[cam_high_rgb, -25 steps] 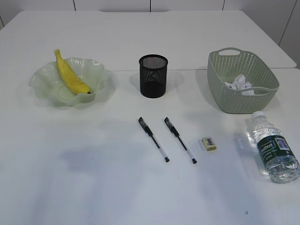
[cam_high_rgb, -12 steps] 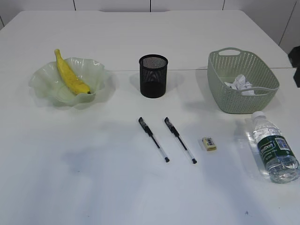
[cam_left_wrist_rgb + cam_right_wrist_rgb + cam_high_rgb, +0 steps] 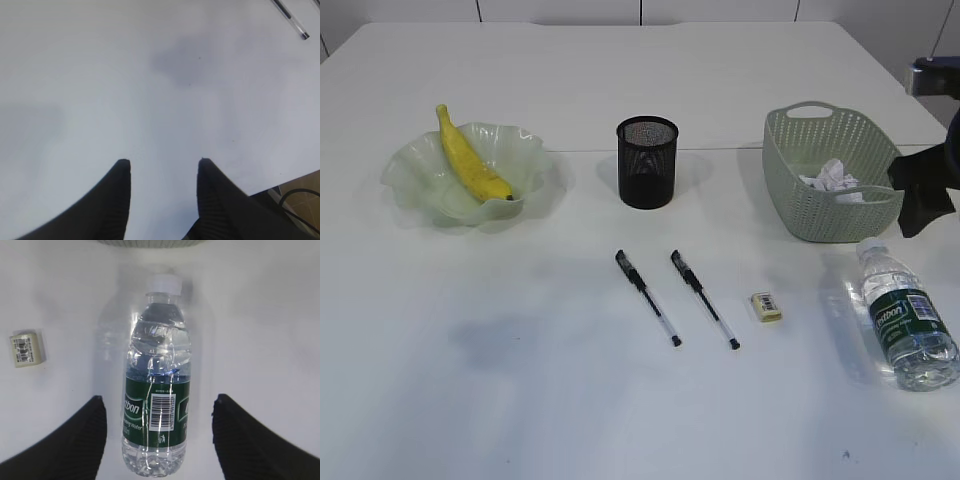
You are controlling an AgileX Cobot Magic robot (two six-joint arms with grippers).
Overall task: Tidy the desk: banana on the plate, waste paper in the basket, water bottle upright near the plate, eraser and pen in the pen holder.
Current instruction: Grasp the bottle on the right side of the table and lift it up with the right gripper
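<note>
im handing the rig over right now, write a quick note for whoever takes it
Left hand: open, empty, over bare table.
Right hand: open, empty, above the lying water bottle, not touching it.
Done: banana on the plate; waste paper in the basket.
Left: stand the bottle upright near the plate; put both pens and the eraser into the pen holder. All three lie on the table in front of the holder.
</note>
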